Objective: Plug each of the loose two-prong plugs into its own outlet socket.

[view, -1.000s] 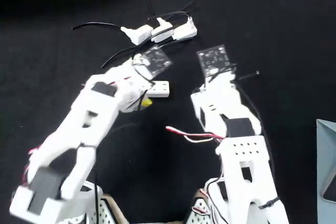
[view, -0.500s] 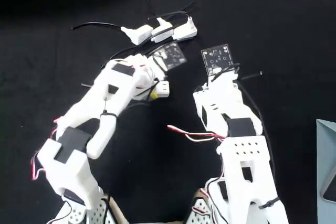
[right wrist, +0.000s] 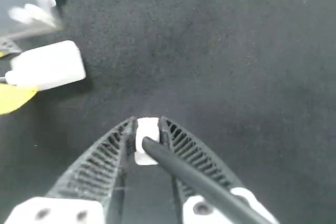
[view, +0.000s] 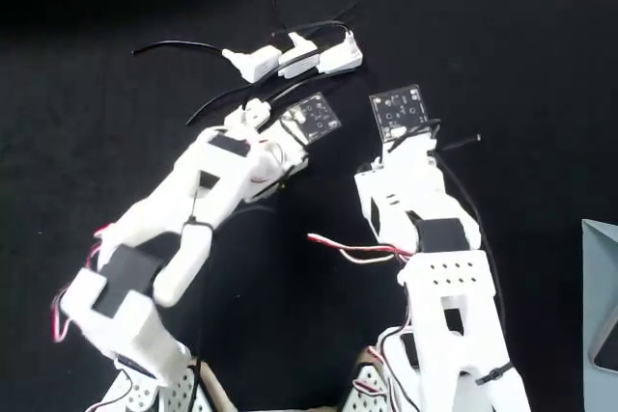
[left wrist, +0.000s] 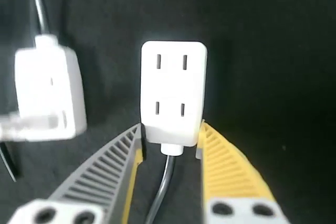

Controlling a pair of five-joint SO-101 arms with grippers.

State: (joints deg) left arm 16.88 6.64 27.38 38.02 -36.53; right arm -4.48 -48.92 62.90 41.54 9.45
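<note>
Outlet block (left wrist: 173, 93): clamped between left tool (left wrist: 169, 141), seemingly steadied for mating; plug (right wrist: 145, 132): pinched in right tool (right wrist: 147, 125), ready to insert.

Worktop (right wrist: 252, 56): black cloth, matt all over, a fine fuzzy nap showing up close.
Outlet block (left wrist: 173, 87): white plastic, smooth, a soft sheen across its face.
Left hand (left wrist: 169, 134): ribbed plastic fingers (left wrist: 226, 166), one grey and one yellow, both matt.
Right hand (right wrist: 147, 122): dark ribbed plastic, matt, with pale plastic at the base.
Plug (right wrist: 146, 129): white plastic, smooth.
Cable (right wrist: 184, 174): black and smooth, rubbery look, a dull shine along it.
Arm shells (view: 435, 287): white plastic, smooth, lightly glossy, with black matt panels set in.
</note>
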